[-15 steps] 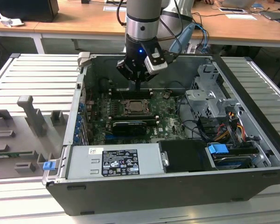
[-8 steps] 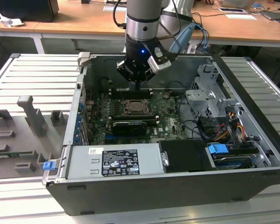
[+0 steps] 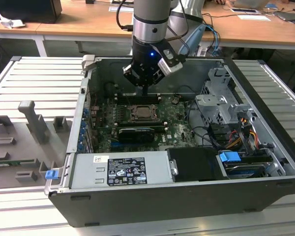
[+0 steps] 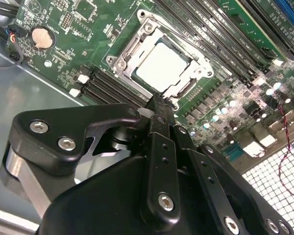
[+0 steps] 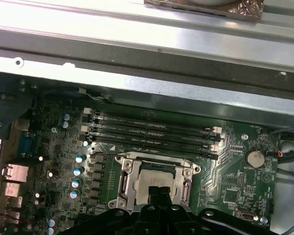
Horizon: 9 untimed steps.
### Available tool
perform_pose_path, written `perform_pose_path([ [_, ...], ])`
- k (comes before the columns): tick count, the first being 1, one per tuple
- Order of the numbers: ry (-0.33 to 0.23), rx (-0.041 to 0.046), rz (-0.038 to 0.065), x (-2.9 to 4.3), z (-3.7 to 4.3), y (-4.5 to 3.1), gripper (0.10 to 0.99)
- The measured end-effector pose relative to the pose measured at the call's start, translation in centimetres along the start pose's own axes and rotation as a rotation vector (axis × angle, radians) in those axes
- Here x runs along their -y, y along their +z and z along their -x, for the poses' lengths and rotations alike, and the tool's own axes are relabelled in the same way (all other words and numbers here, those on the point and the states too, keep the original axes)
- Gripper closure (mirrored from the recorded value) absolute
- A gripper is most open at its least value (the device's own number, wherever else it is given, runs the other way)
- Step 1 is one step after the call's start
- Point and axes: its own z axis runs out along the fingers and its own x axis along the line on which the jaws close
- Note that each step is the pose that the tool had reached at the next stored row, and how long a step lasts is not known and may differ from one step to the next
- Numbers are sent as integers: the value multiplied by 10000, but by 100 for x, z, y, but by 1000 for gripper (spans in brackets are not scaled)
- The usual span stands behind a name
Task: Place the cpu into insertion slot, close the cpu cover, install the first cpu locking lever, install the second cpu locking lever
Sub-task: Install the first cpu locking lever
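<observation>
— Since your jaws hang so close, what do they hold?
— Nothing: my gripper has them pressed together. The cpu lies just beyond the tips, in the slot, with the cover seemingly down.
— Worry?
— If I drop off-line, I may gouge the cover.

Exterior view obliquely above; both wrist views near insertion slot
</observation>
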Motion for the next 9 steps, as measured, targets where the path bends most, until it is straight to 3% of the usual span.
perform_pose_path([
  [9, -41, 35, 1, 34, -116, -3, 980],
])
